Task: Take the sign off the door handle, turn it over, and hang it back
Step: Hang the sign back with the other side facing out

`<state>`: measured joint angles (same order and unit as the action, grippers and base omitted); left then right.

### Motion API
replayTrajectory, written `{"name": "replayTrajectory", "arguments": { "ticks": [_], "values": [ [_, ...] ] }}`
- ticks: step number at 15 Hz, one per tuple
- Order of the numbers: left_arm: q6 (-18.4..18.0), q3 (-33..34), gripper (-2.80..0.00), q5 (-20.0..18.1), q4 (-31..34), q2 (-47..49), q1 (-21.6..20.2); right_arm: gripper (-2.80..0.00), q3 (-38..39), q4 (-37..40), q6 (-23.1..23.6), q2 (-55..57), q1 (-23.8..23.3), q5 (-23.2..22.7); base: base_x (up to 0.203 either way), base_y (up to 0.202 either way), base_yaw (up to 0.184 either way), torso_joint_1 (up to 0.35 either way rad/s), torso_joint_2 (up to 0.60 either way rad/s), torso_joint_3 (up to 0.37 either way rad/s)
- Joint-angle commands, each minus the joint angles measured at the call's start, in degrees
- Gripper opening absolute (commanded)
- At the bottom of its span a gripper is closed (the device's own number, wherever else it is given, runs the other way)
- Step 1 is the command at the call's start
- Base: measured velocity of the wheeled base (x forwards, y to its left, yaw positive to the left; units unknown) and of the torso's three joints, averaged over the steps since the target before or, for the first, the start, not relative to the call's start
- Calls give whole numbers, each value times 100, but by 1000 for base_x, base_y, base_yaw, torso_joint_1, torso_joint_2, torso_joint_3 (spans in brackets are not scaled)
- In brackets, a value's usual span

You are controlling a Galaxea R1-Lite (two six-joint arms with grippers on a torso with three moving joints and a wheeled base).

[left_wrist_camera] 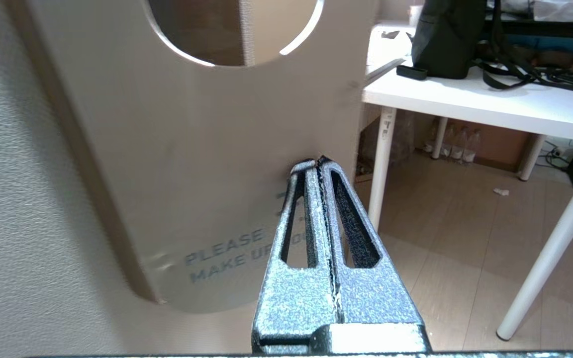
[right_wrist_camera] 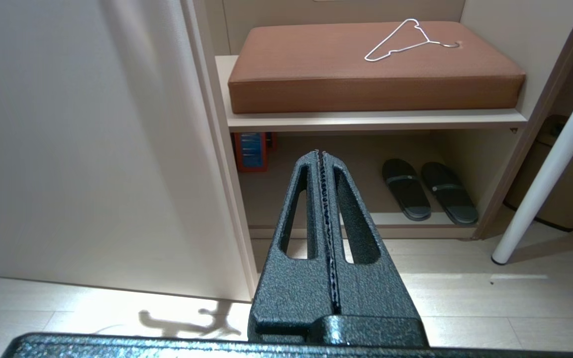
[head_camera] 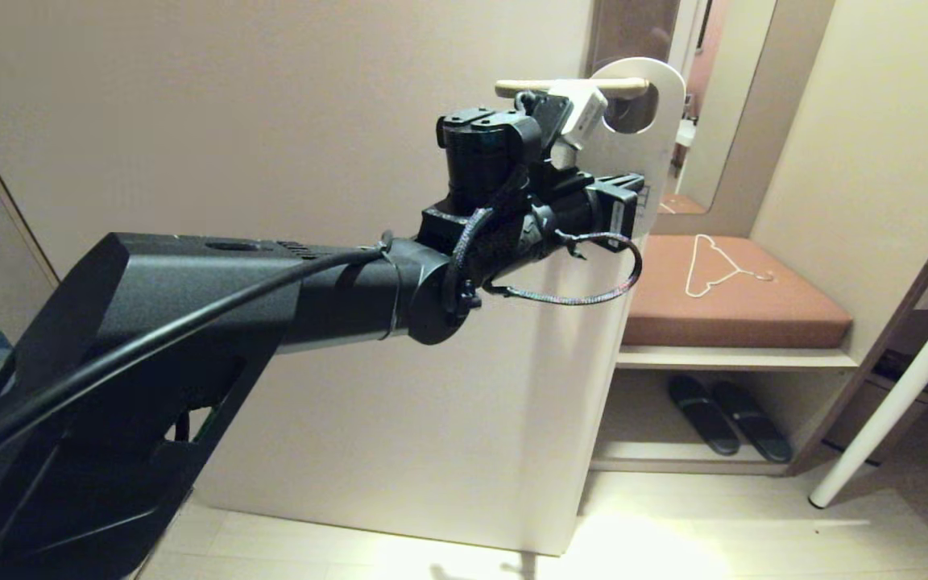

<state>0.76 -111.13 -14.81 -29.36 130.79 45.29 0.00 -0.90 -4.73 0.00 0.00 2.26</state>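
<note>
- The sign [head_camera: 648, 153], a flat white door hanger with a rounded top and a big oval hole, hangs on the door handle [head_camera: 573, 87], a slim horizontal lever of pale champagne metal that passes through the hole.
- In the left wrist view the sign [left_wrist_camera: 207, 174] fills the area ahead of the left gripper [left_wrist_camera: 316, 161], whose two dark speckled fingers are pressed together with no gap between them; their tips lie against or just before the sign's face near its edge, and whether they pinch that edge cannot be told.
- Blue-grey lettering on the white face reads "PLEASE MAKE UP", the rest hidden behind the fingers.
- In the head view the left arm's black wrist and looped cable cover most of the sign's lower part and the middle of the handle.
- The pale door panel [head_camera: 287, 145] stands behind the sign.
- The right gripper [right_wrist_camera: 322, 154] hangs low beside the door's edge, its fingers shut together on nothing.
- Beyond it a brown cushion [right_wrist_camera: 366, 69] lies on a bench shelf, with a thin white wire clothes hanger [right_wrist_camera: 406, 40] on top.
- A pair of dark slippers [right_wrist_camera: 428, 194] sits in the compartment beneath.
- A white table leg [head_camera: 891, 403] slants at the right.
</note>
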Motion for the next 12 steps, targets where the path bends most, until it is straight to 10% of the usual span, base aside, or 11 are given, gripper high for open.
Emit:
{"name": "replayTrajectory", "arguments": {
  "ticks": [1,12],
  "values": [
    [4,4,-280,-4,-47,72,6,-280,0,-3,-2,0,0,-1,0,0,0,0,0,0],
    [-14,4,-280,22,-193,254,-11,-280,0,0,-2,0,0,3,0,0,0,0,0,0]
  ]
}}
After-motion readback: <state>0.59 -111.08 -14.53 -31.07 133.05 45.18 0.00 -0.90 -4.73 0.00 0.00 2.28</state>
